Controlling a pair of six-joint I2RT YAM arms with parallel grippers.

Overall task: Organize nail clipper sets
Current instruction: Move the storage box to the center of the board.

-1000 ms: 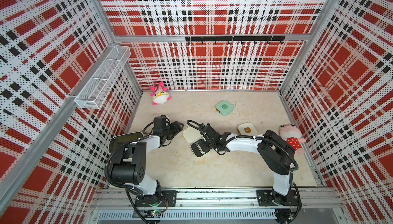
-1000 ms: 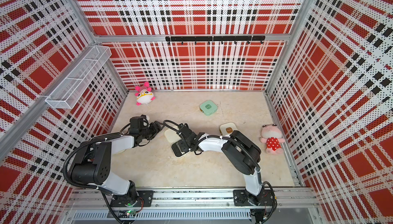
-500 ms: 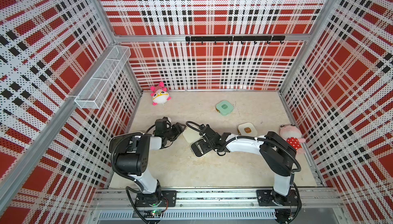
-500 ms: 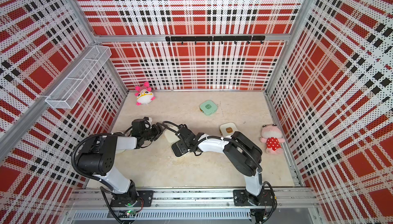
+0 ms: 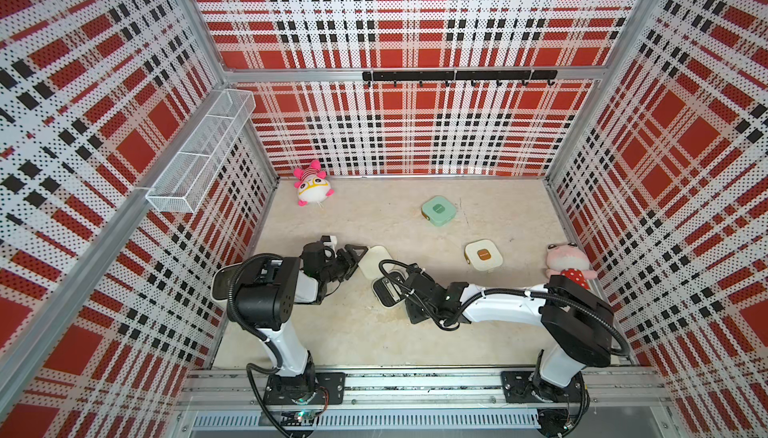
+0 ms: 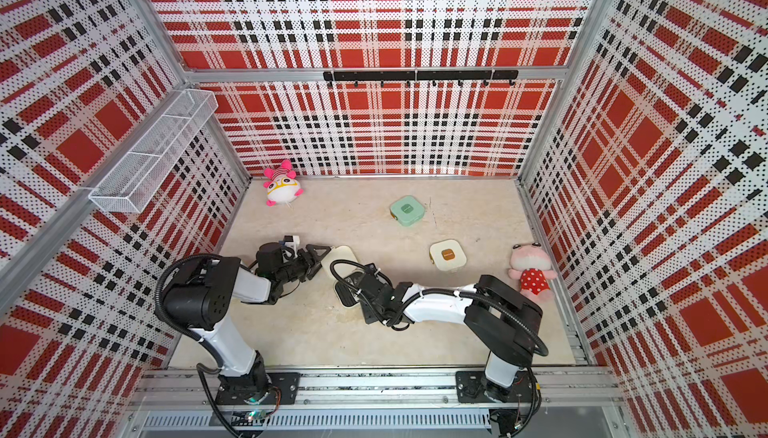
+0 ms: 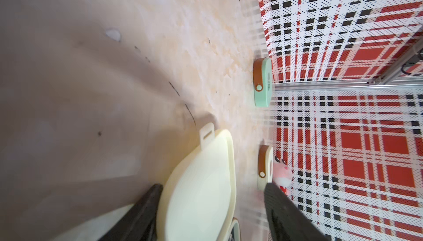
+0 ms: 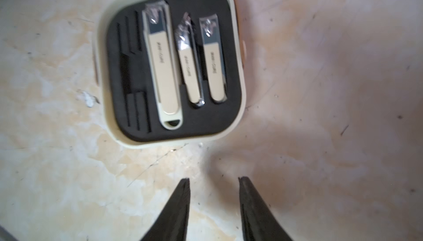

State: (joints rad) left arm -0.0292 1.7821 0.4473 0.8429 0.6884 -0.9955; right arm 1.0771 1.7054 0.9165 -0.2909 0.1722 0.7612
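An open cream case lies mid-floor, its lid [image 5: 376,261] flat beside its black tray [image 5: 387,291]. The tray's rim [image 8: 100,68] frames three silver clippers [image 8: 163,68], side by side. My left gripper [image 5: 353,259] is open around the lid [image 7: 201,189]; one finger [image 7: 146,210] touches it and the other [image 7: 286,214] stands clear. My right gripper [image 8: 214,180] is open and empty, its tips over bare floor just short of the tray. A shut mint green case [image 5: 439,210] and a shut cream case [image 5: 483,255] lie farther back in both top views.
A pink plush toy [image 5: 312,185] sits at the back left and another [image 5: 567,263] by the right wall. A white wire basket [image 5: 199,157] hangs on the left wall, and a black hook rail [image 5: 457,76] on the back wall.
The left arm's elbow has swung round while its gripper stayed at the lid. The right gripper's jaws have narrowed beside the tray. The cases have not moved.
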